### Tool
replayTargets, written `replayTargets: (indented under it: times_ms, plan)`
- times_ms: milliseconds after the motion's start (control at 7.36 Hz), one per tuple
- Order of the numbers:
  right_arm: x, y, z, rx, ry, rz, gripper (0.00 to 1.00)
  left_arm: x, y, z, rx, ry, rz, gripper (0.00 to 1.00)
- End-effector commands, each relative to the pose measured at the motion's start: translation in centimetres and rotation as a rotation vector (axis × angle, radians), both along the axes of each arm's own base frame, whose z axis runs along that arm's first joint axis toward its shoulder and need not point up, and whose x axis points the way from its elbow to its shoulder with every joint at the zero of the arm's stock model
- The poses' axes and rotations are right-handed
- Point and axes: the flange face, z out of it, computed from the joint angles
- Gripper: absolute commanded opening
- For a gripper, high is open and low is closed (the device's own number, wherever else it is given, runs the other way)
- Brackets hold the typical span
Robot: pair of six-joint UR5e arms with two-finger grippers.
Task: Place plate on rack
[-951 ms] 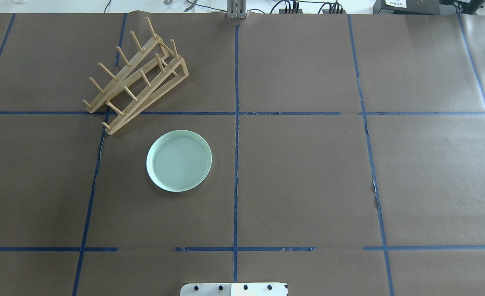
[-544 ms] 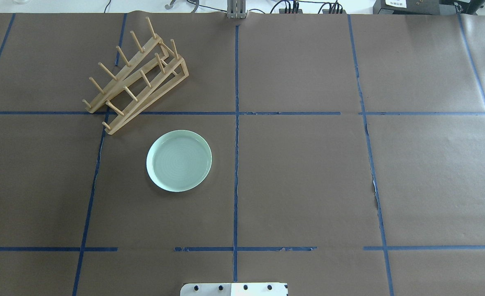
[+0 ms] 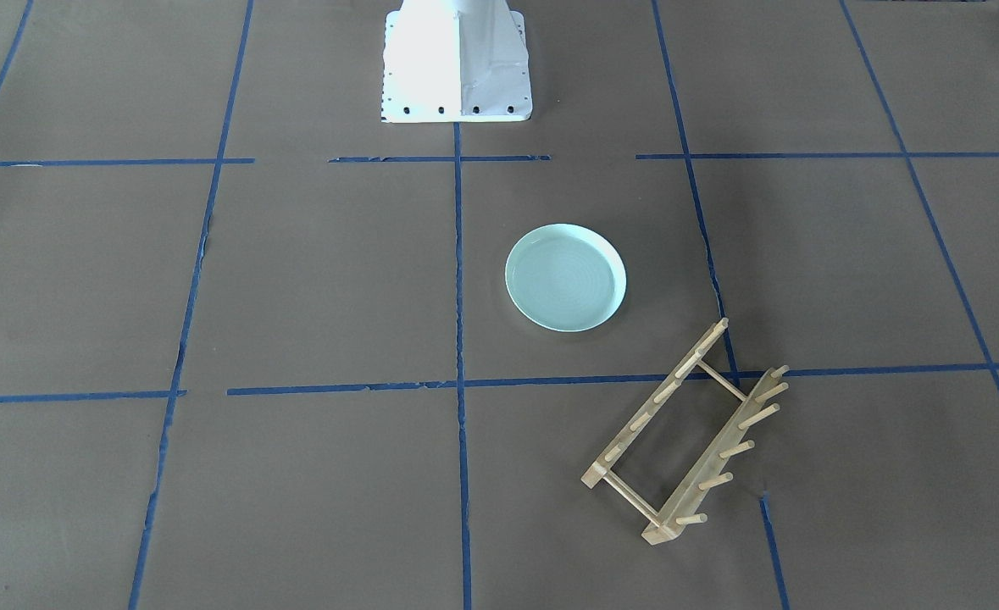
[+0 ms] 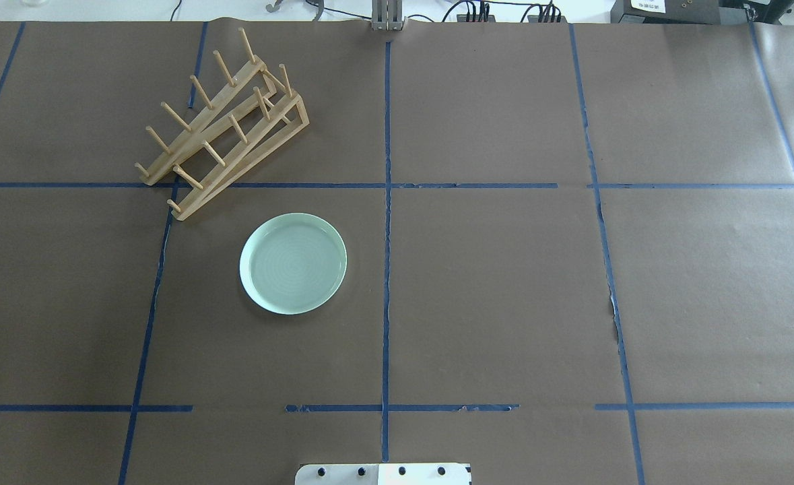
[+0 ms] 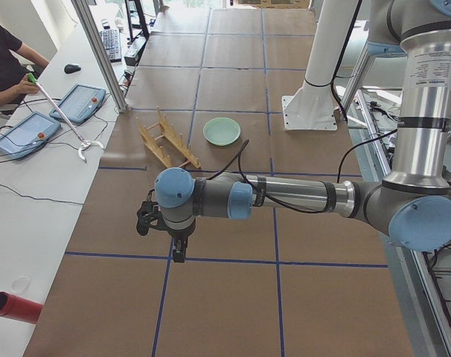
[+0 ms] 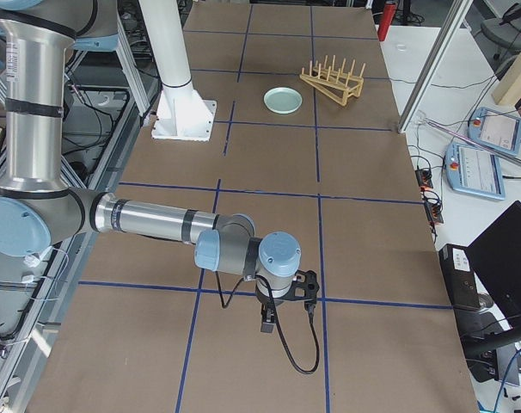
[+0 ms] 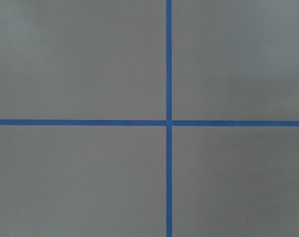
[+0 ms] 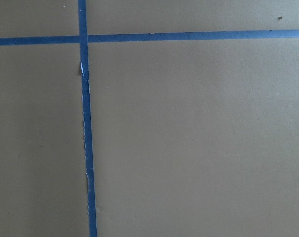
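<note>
The pale mint-green plate (image 4: 293, 263) lies flat on the brown table, left of the centre tape line; it also shows in the front view (image 3: 565, 277). The light-wood rack (image 4: 225, 124) stands empty just beyond it toward the far left, also in the front view (image 3: 685, 432). Neither arm is in the overhead or front view. The left gripper (image 5: 179, 253) hangs over the table's left end and the right gripper (image 6: 267, 325) over its right end, both far from the plate. I cannot tell whether they are open or shut. Both wrist views show only table and blue tape.
The white robot base (image 3: 457, 63) stands at the near middle edge. Blue tape lines grid the brown paper. A person (image 5: 6, 63) sits at the side bench with a hooked stick (image 5: 62, 119) and tablets. A red cylinder (image 5: 13, 306) lies on that bench.
The plate and the rack have not moved. No arm has entered the overhead view.
</note>
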Motion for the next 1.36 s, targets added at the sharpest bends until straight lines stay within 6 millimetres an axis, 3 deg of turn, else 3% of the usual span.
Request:
replayTargets:
  times_ms: [0,136,272,544,816,1087,1223]
  plan:
    - [0.0,0.0,0.0,0.000,0.001,0.000,1.00,3.7,-1.0,-3.9,0.030,0.063,-0.043,1.00]
    - [0.0,0.0,0.0,0.000,0.000,0.000,1.00,9.1,-2.1,-7.2,-0.020,0.106,-0.053,1.00]
    - [0.0,0.0,-0.1,0.001,0.000,0.000,1.00,12.4,-3.1,-9.6,-0.017,0.137,-0.065,1.00]
    - [0.0,0.0,-0.1,0.001,0.000,0.000,1.00,18.2,-4.5,-15.6,-0.054,0.175,-0.075,1.00]
    - [0.0,0.0,-0.1,0.001,0.000,0.000,1.00,22.9,-5.1,-19.3,-0.135,0.195,-0.121,1.00]
    - [0.0,0.0,-0.1,0.001,0.000,0.000,1.00,32.6,-6.3,-27.1,-0.215,0.188,-0.193,1.00]
    - [0.0,0.0,-0.1,0.001,0.000,0.000,1.00,37.1,-5.9,-30.9,-0.293,0.159,-0.184,1.00]
